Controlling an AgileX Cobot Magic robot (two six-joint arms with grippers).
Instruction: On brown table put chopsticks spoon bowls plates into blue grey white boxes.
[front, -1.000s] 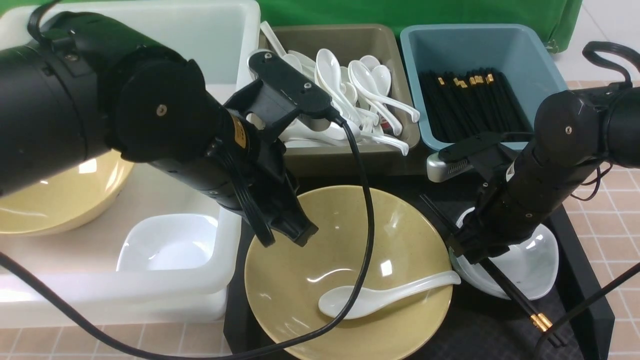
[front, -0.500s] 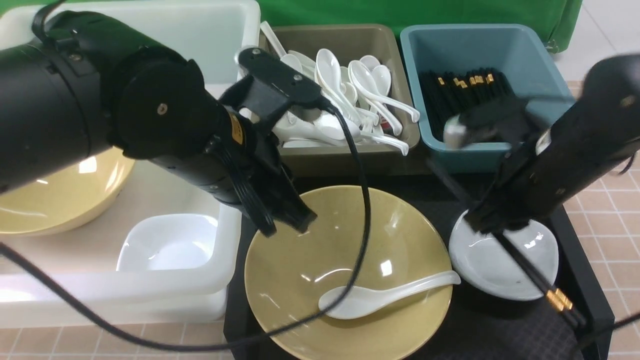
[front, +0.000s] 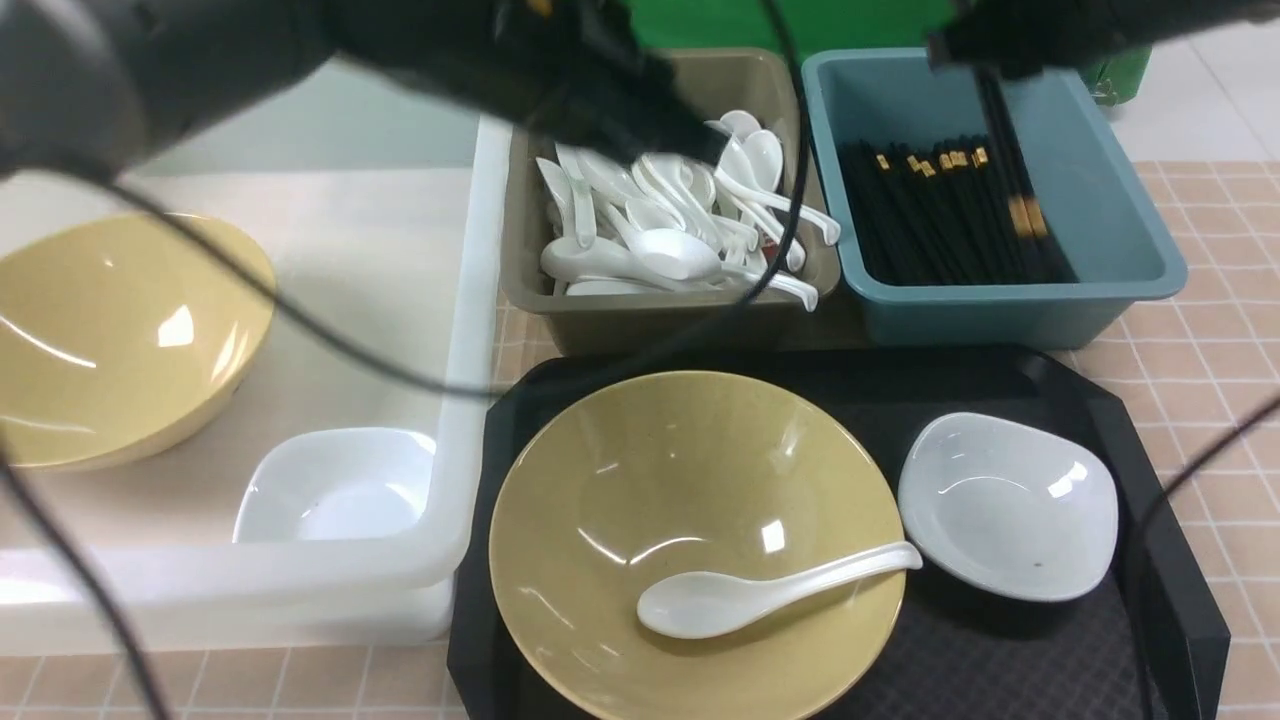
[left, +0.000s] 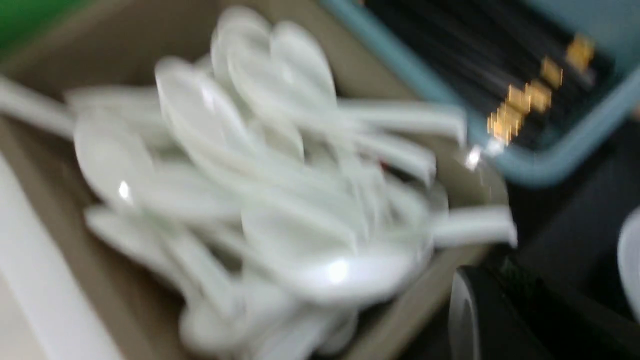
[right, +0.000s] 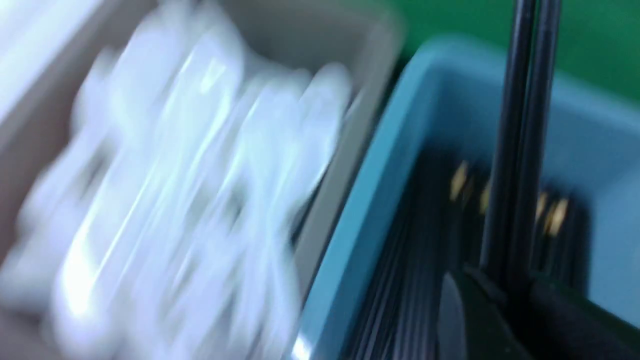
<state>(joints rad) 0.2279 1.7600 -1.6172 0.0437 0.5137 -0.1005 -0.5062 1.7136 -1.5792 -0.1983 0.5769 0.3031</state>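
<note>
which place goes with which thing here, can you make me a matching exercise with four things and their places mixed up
Things
1. held chopsticks
2. loose spoon
3. blue box
4. small white dish on the tray

Places
A. lying in a yellow bowl
B. to the right of the grey box
C. in the right gripper
D. right beside the yellow bowl

Pairs: 1-C, 2-A, 3-B, 4-D

A black tray (front: 1010, 670) with angled corners and a textured floor sits in the foreground, right of center, as a glossy green sheet (front: 730, 22) spans the background beside a white panel (front: 1215, 95) at far right
</note>
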